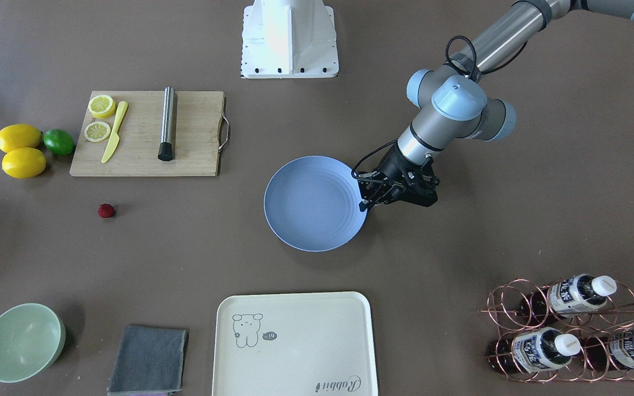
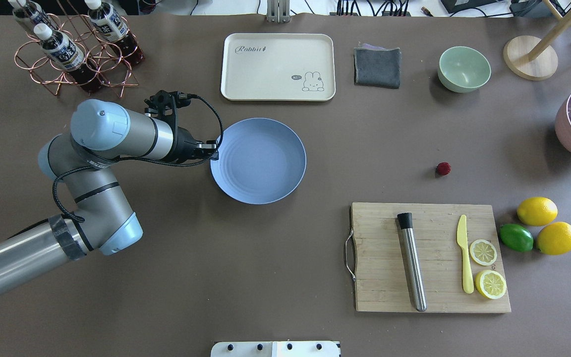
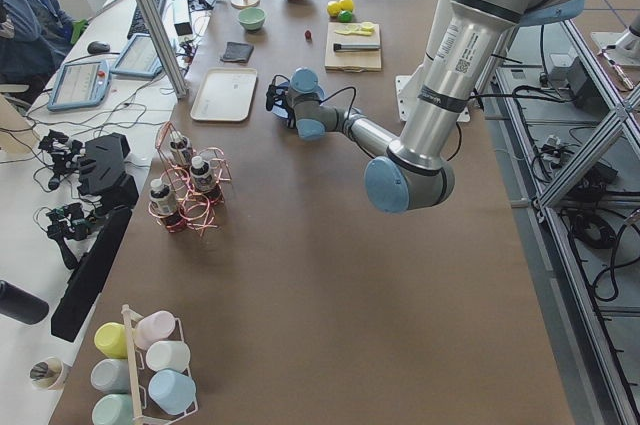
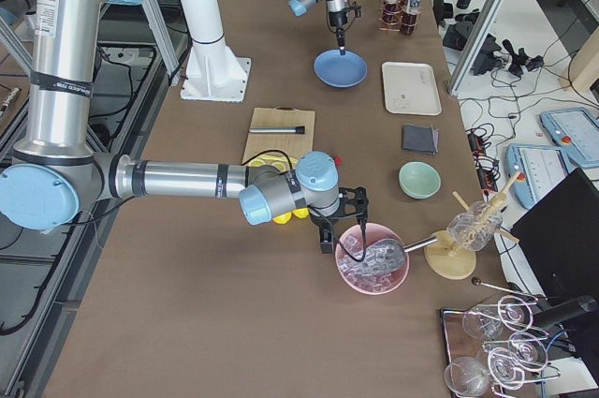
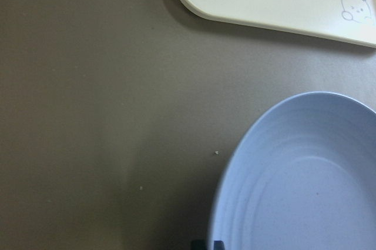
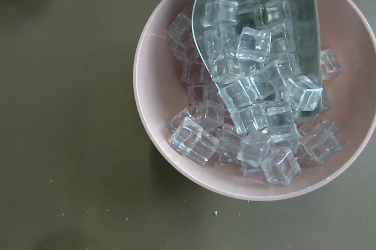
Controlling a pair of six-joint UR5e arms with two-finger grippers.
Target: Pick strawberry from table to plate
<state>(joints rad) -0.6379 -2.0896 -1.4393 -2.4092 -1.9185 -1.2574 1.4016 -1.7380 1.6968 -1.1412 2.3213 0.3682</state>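
The strawberry [image 1: 106,210] is a tiny dark-red berry lying on the brown table [image 1: 460,264], just off the cutting board's corner and far from both arms; the overhead view shows the strawberry [image 2: 443,168] well to the right of the plate. The light-blue plate [image 1: 314,203] sits empty mid-table. My left gripper [image 1: 364,206] points down at the plate's rim, its fingers shut with the rim between them. In the left wrist view the plate [image 5: 305,179] fills the lower right. My right gripper [image 4: 339,241] hovers over a pink bowl of ice; it is wide open.
A wooden cutting board [image 1: 185,159] carries lemon halves, a yellow knife and a steel muddler [image 1: 167,124]. Two lemons and a lime [image 1: 58,141] lie beside it. A green bowl [image 1: 21,341], grey cloth [image 1: 149,360], cream tray [image 1: 295,344] and bottle rack [image 1: 570,330] line the far side.
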